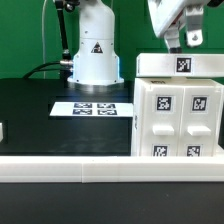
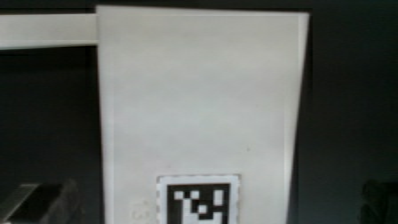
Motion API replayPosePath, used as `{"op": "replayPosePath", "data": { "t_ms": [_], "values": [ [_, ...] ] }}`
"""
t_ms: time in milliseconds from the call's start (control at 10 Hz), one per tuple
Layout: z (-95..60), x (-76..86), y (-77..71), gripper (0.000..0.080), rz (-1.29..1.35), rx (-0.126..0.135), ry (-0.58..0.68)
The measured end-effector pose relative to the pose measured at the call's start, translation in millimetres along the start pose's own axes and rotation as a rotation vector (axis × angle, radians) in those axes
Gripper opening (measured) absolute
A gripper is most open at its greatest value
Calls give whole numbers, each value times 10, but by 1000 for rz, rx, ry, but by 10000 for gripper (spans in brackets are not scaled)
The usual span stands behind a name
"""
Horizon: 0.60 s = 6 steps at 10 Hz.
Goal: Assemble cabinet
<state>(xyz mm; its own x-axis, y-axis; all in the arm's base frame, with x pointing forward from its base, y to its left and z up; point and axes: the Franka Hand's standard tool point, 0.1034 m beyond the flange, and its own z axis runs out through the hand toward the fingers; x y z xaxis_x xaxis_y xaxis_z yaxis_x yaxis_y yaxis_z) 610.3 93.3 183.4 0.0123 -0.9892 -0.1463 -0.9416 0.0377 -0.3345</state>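
Standing nearly assembled, the cabinet (image 1: 178, 108) has two front panels fitted and a slab on top; the gripper (image 1: 184, 40) hovers above it, wide open and holding nothing.

Marker board (image 1: 97, 108) flat on the black table (image 1: 35, 115).
A white rail (image 1: 70, 166) runs across the front edge.

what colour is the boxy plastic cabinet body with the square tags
White plastic cabinet body, black-and-white tags; clearest in the exterior view.
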Motion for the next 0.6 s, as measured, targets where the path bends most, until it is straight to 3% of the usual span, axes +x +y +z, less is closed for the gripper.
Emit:
{"op": "replayPosePath", "data": {
  "t_ms": [200,300,600],
  "values": [
    [-110,-39,-69,797,-30,22,-13],
    [-85,-35,-56,797,-51,19,-11],
    [-27,-67,-10,797,-352,-42,-11]
  ]
}}
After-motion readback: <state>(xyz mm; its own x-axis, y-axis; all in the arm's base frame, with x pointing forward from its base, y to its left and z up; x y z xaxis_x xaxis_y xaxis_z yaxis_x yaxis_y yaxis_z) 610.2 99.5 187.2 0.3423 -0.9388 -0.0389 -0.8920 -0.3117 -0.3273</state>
